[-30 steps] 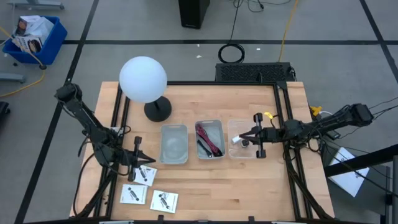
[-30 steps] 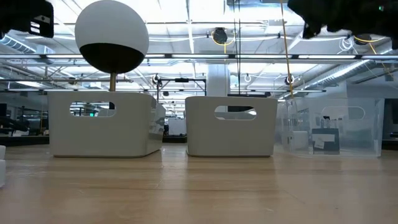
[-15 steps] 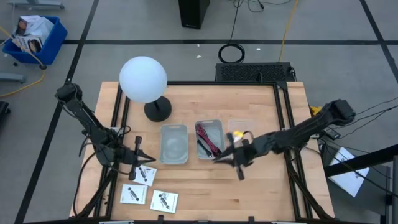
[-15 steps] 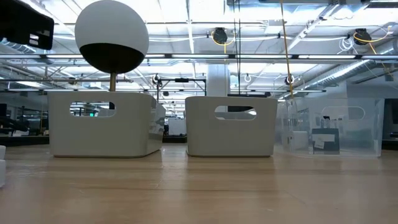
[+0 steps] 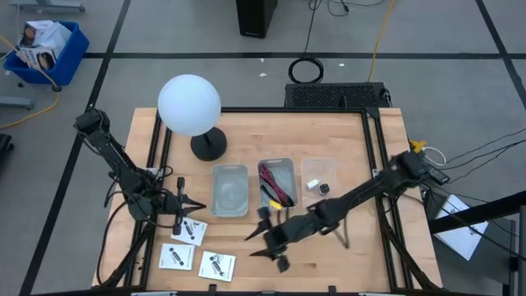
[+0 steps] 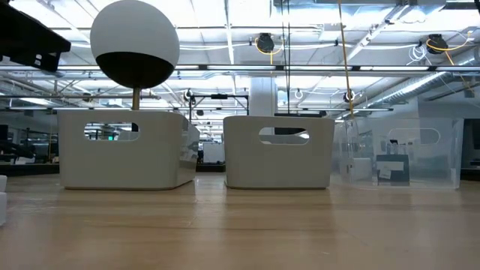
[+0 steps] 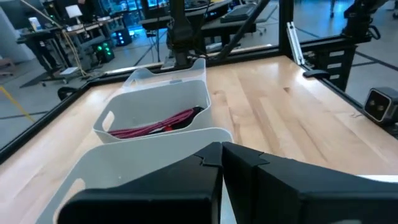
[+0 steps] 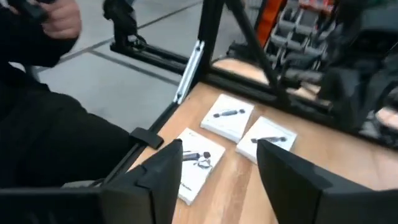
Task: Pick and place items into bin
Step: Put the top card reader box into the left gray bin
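Note:
Three white packets [image 5: 191,231] [image 5: 176,258] [image 5: 218,265] lie flat on the table's near left. The black-and-red cable [image 5: 275,185] lies in the middle bin [image 5: 277,164]. A tiny black cube [image 5: 325,189] and a white piece [image 5: 312,185] lie in the clear bin [image 5: 319,168]. My right gripper [image 5: 256,242] hovers open near the front edge, right of the packets [image 8: 229,117], holding nothing. My left gripper [image 5: 197,215] is shut well above the farthest packet, facing the white bin [image 7: 143,174], with nothing between its fingers.
An empty white bin [image 5: 230,191] stands left of the cable bin. A white globe lamp [image 5: 189,104] on a black base stands at the far left. A person's hand [image 8: 59,18] and dark clothing show beyond the table's near edge. Bare wood lies at the near right.
My right gripper has swung from above the clear bin across toward the table's left and near edge, ending beside the packets. The white piece and black cube stay in the clear bin. My left gripper has dipped and tilted slightly.

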